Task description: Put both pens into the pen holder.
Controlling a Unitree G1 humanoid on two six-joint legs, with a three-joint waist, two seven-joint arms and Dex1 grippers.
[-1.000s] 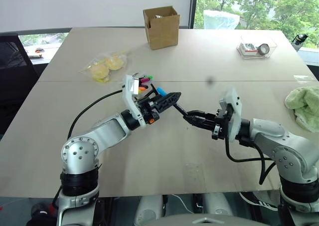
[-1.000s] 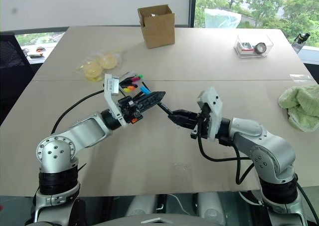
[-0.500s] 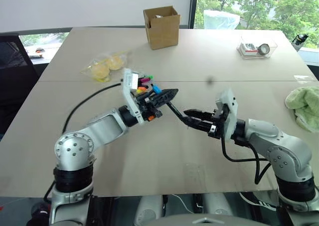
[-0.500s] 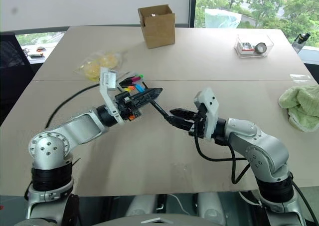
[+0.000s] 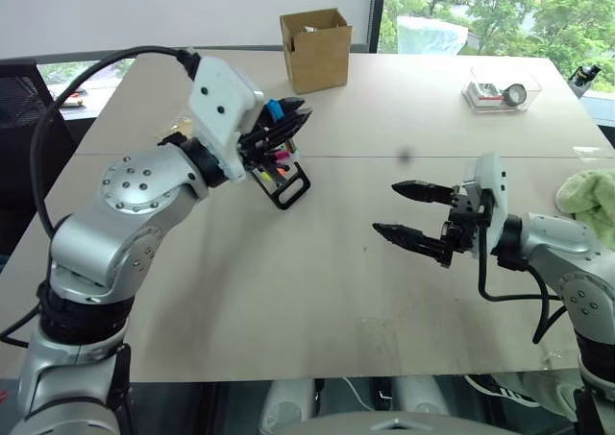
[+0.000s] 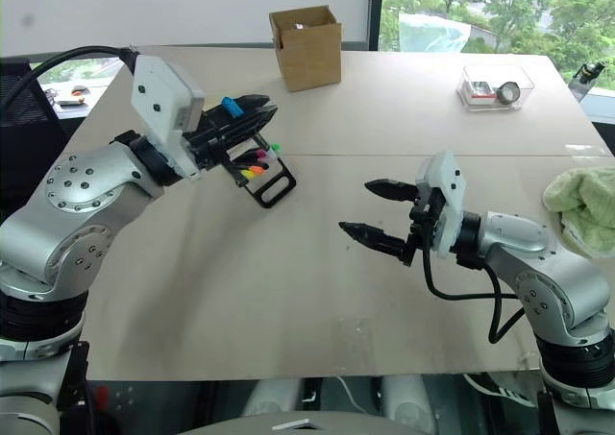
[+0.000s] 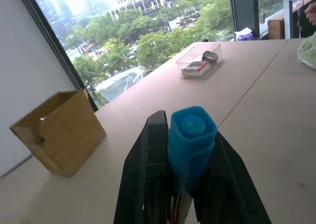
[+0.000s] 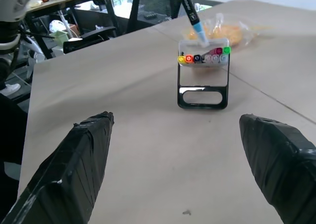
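Above the pen holder [image 8: 203, 79], the left gripper [image 5: 288, 120] is clenched on a black pen with a light-blue cap [image 7: 191, 138], whose lower blue end [image 8: 197, 35] dips toward the holder's clear pocket beside a row of coloured marker caps [image 8: 202, 59]. Over bare table [image 5: 317, 291] well apart to the right, the right gripper [image 6: 375, 210] hangs released, its two black fingers [image 8: 74, 169] spread wide and holding nothing. Behind the holder lies a plastic bag of yellow things [image 8: 222, 31]; farther back stand a brown cardboard box [image 5: 314, 49] and a clear plastic case [image 5: 500, 91], and a green cloth [image 5: 586, 195] rests at the right edge.
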